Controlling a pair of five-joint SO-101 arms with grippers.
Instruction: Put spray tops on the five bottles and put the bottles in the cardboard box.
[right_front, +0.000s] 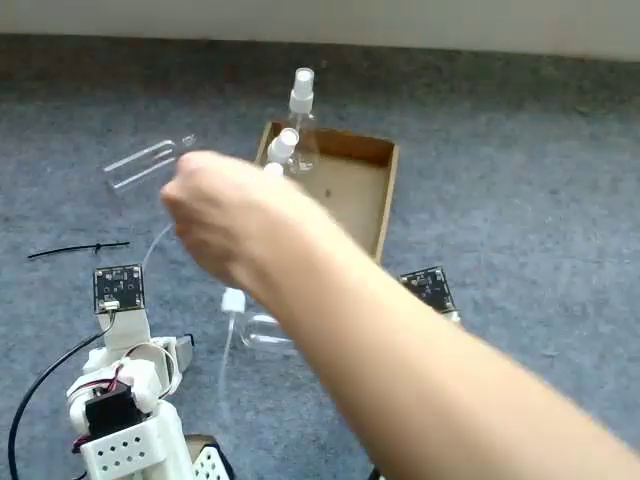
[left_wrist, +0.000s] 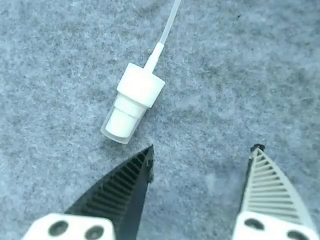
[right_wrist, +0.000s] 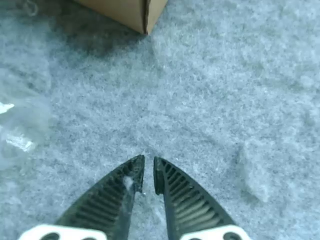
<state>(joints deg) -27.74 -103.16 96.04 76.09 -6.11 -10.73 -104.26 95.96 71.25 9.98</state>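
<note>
Beneath the left claw (left_wrist: 202, 155), whose jaws are spread wide and empty, a white plastic spray top (left_wrist: 132, 102) lies on the grey felt table (left_wrist: 260, 60). The right claw (right_wrist: 149, 165) is closed on nothing, near the brown cardboard box (right_wrist: 135, 12). A clear capped bottle (right_front: 302, 110) stands at the box's far corner. A second capped bottle (right_front: 285, 145) stands just beside it, with a person's hand (right_front: 225, 215) next to it.
</note>
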